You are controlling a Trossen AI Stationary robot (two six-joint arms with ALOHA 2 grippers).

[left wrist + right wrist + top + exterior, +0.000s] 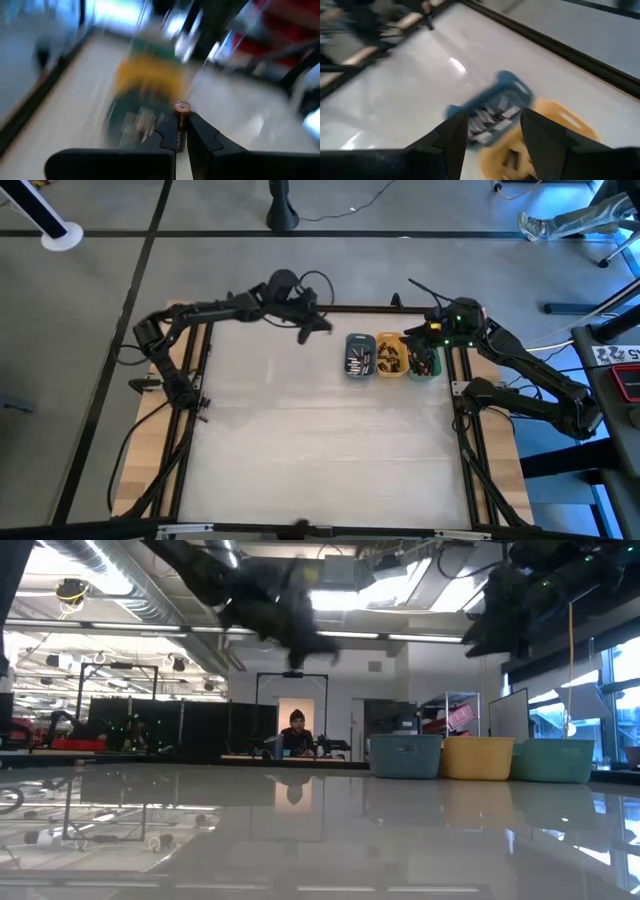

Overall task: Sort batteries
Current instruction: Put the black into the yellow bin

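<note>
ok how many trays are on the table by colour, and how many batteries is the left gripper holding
slate-blue tray: 1
orange tray: 1
green tray: 1
battery pinched in the left gripper: 1
total: 4

Slate-blue tray (359,356), orange tray (390,354) and green tray (424,361) stand side by side.

DURACELL print on the battery (180,125), no other legible text
</note>
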